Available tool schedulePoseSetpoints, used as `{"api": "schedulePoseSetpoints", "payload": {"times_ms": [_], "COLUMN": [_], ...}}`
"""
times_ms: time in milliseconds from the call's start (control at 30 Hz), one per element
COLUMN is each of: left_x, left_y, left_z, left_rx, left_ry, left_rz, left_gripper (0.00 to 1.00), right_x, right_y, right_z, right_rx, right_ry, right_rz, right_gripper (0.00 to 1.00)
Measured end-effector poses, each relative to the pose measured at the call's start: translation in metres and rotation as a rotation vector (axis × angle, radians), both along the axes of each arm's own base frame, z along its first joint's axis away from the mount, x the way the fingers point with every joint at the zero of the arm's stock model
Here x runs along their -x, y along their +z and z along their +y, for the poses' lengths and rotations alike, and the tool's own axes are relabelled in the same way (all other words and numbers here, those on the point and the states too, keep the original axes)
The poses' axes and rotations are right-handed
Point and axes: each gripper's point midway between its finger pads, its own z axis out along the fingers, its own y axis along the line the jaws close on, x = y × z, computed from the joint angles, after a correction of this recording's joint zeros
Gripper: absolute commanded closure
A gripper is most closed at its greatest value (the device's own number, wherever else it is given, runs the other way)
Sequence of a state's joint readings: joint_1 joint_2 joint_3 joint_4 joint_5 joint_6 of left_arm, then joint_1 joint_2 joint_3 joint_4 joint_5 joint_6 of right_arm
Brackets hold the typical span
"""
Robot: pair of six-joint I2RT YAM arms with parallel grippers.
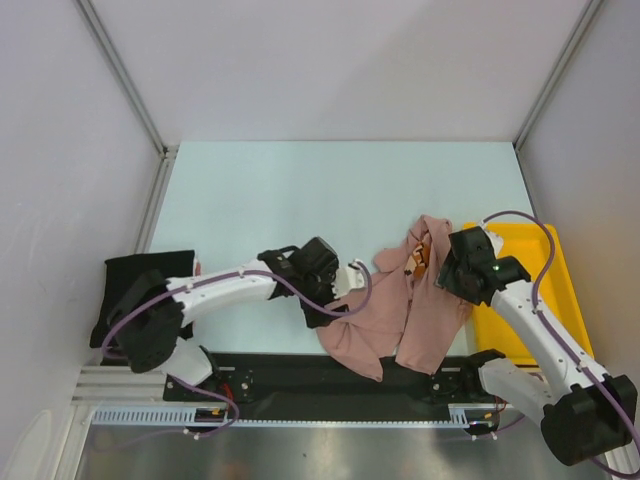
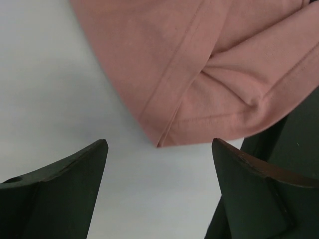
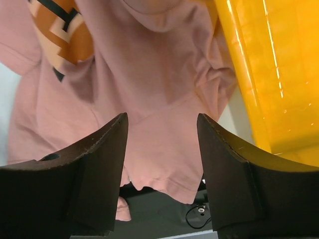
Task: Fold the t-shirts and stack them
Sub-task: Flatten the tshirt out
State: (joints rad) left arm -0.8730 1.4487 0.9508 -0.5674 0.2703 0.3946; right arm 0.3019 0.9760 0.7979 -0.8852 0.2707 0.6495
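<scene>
Pink t-shirt (image 1: 420,320) just ahead of left gripper (image 2: 159,144), beneath right gripper (image 3: 162,117)

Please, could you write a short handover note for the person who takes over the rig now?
Left end effector: open, empty, at a hem corner of the pink t-shirt.
Right end effector: open, empty, over the same shirt, beside the yellow tray.
Black t-shirt: at the table's left edge, compact, partly hidden by the left arm.
Done: no stack yet.
Left: fold the crumpled pink t-shirt, then stack both.
</scene>
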Motion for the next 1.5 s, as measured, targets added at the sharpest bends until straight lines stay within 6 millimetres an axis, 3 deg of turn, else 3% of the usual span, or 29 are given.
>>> {"api": "schedulePoseSetpoints", "payload": {"times_ms": [67,167,200,267,300,333,367,500,600,733,833,900,1000,1033,1200,1300,1400,1500], "left_x": [0.004,-0.005,-0.009,-0.017,-0.020,-0.020,-0.023,-0.032,-0.058,-0.140,-0.213,-0.248,-0.273,-0.277,-0.266,-0.219,-0.173,-0.140], "left_y": [-0.018,-0.040,-0.045,-0.055,-0.058,-0.060,-0.059,-0.058,-0.054,-0.025,0.018,0.043,0.059,0.060,0.052,0.041,0.032,0.008], "left_z": [-0.008,-0.009,-0.009,-0.009,-0.010,-0.010,-0.011,-0.011,0.004,0.044,0.085,0.113,0.142,0.151,0.185,0.193,0.194,0.201], "left_rx": [-0.048,-0.107,-0.119,-0.141,-0.148,-0.149,-0.147,-0.134,-0.131,-0.085,-0.009,0.025,0.040,0.039,0.032,0.002,-0.049,-0.130], "left_ry": [-0.026,-0.014,-0.006,0.008,0.008,0.011,0.011,0.018,0.104,0.339,0.526,0.615,0.688,0.707,0.753,0.668,0.533,0.410], "left_rz": [-0.003,-0.027,-0.038,-0.057,-0.065,-0.059,-0.074,-0.093,-0.103,-0.165,-0.258,-0.318,-0.364,-0.367,-0.318,-0.274,-0.274,-0.279], "left_gripper": [0.11,0.25,0.40,0.60,0.83,0.96,1.00,1.00,1.00,1.00,0.98,0.71,0.33,0.31,0.28,0.28,0.29,0.28], "right_x": [0.005,0.007,0.008,0.007,0.007,0.006,0.005,0.003,0.002,0.000,0.001,0.002,0.003,0.004,0.008,0.013,0.019,0.029], "right_y": [-0.008,-0.014,-0.015,-0.018,-0.019,-0.020,-0.021,-0.025,-0.027,-0.028,-0.029,-0.031,-0.036,-0.038,-0.041,-0.041,-0.042,-0.051], "right_z": [0.001,0.003,0.003,0.005,0.005,0.006,0.006,0.009,0.011,0.016,0.022,0.029,0.039,0.043,0.045,0.039,0.031,0.020], "right_rx": [-0.010,-0.027,-0.030,-0.037,-0.040,-0.043,-0.046,-0.060,-0.067,-0.082,-0.082,-0.083,-0.083,-0.084,-0.080,-0.071,-0.074,-0.082], "right_ry": [-0.012,-0.022,-0.023,-0.029,-0.033,-0.035,-0.035,-0.035,-0.031,-0.020,0.004,0.027,0.057,0.064,0.036,-0.023,-0.088,-0.170], "right_rz": [0.022,0.032,0.036,0.039,0.038,0.039,0.038,0.036,0.043,0.040,0.044,0.051,0.069,0.076,0.092,0.097,0.092,0.115], "right_gripper": [0.38,0.38,0.38,0.38,0.38,0.38,0.38,0.38,0.39,0.40,0.40,0.39,0.39,0.39,0.37,0.35,0.25,0.25]}}
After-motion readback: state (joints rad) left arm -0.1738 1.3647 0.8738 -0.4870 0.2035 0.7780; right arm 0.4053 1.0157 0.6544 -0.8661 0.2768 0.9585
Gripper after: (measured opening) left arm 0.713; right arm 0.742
